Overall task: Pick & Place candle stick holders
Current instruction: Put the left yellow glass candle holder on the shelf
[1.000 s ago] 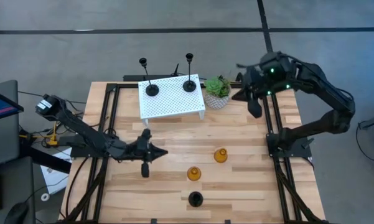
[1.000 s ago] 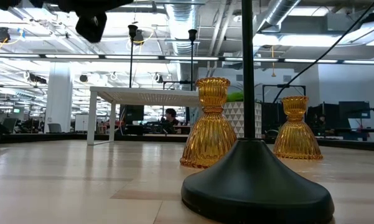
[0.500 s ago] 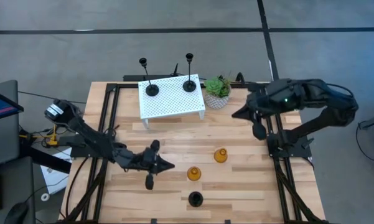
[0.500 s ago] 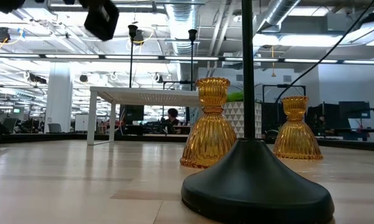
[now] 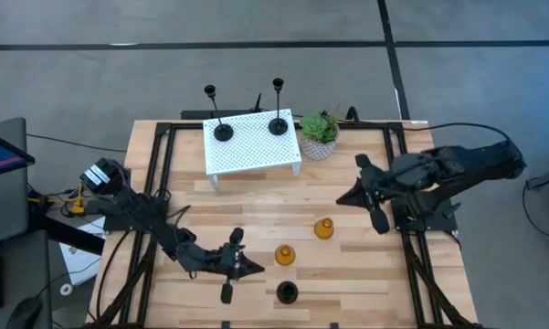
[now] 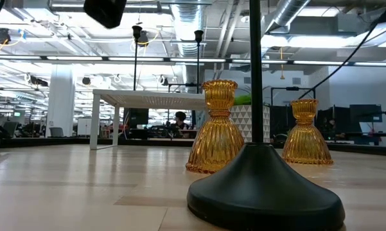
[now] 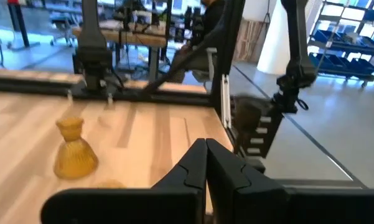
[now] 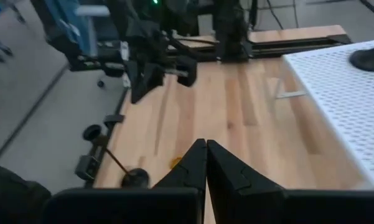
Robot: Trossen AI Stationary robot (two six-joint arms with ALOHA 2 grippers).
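Both arms have swung down toward the near side of the surface (image 5: 365, 274). The left end effector (image 5: 256, 268), fingers together and empty, now sits just beside an amber holder (image 5: 284, 255), the black holder (image 5: 287, 292) close by. The right end effector (image 5: 341, 200), also pinched together and empty, hovers near the other amber holder (image 5: 323, 228). Two black holders (image 5: 223, 131) stand on the white rack (image 5: 252, 151), so three look left to move

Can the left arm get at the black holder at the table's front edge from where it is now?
Probably yes. The left gripper, shut and empty, hangs beside the black holder, with bare table between them.
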